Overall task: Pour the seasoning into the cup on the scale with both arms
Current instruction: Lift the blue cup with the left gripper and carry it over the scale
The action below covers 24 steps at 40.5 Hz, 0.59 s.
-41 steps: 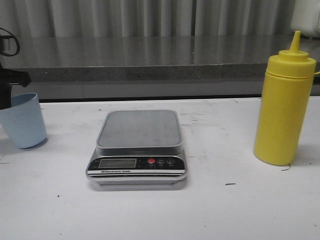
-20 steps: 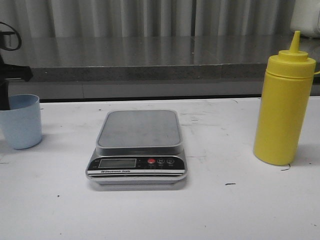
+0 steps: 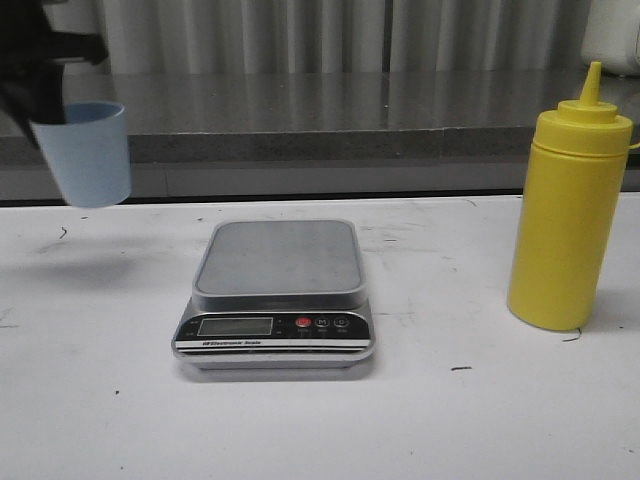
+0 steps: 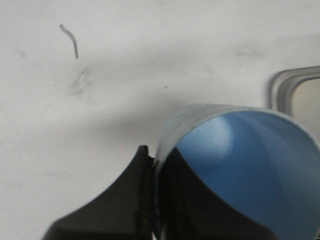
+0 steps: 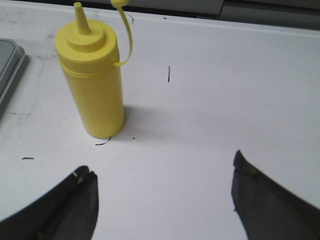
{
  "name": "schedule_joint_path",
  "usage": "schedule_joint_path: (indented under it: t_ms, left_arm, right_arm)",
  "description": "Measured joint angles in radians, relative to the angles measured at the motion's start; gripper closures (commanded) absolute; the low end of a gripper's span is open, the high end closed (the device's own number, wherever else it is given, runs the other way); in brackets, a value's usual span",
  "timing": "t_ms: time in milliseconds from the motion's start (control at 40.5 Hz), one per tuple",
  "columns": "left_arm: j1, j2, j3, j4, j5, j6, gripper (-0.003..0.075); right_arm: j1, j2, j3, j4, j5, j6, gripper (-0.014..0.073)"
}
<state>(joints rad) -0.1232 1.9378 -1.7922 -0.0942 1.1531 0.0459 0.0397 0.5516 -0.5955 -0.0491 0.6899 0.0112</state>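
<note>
The cup is a small pale blue plastic tumbler, smooth-walled and tapered toward its base, held up in the air at the far left, above the white table and left of the scale. Its long axis is close to vertical, with the open mouth up and tipped slightly. The left gripper pinches it at the rim: in the left wrist view one black finger presses the outside of the wall and dark parts show inside the cup's mouth, so the jaws are closed on the wall. The inside of the cup looks a deeper, glossy blue.

The scale lies flat near the table's middle, a rounded-square grey metal platform over a black-and-silver front carrying an LCD panel, one red button and two dark ones. Its platform is bare.

The seasoning bottle stands upright at the right, well apart from the scale, a tall cylinder of matt yellow plastic with a cone nozzle pointing straight up; its small tip cap hangs off on a thin curved tether. The right gripper hovers near it with its black jaws spread wide, touching nothing.

The table is white and scuffed with small dark marks
</note>
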Motion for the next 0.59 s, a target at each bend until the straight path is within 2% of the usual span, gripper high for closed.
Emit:
schedule_joint_path:
  t_ms: [197, 395, 592]
  left_arm:
    - [-0.13, 0.0, -0.124, 0.0, 0.037, 0.0, 0.074]
    - [-0.254, 0.006, -0.137, -0.004, 0.007, 0.0, 0.074]
    - [-0.313, 0.049, -0.139, -0.009, -0.018, 0.0, 0.074]
  right_arm:
    - [0.0, 0.0, 0.0, 0.0, 0.0, 0.0, 0.0024]
    - [0.0, 0.0, 0.0, 0.0, 0.0, 0.0, 0.0024]
    - [0.0, 0.0, 0.0, 0.0, 0.0, 0.0, 0.0024]
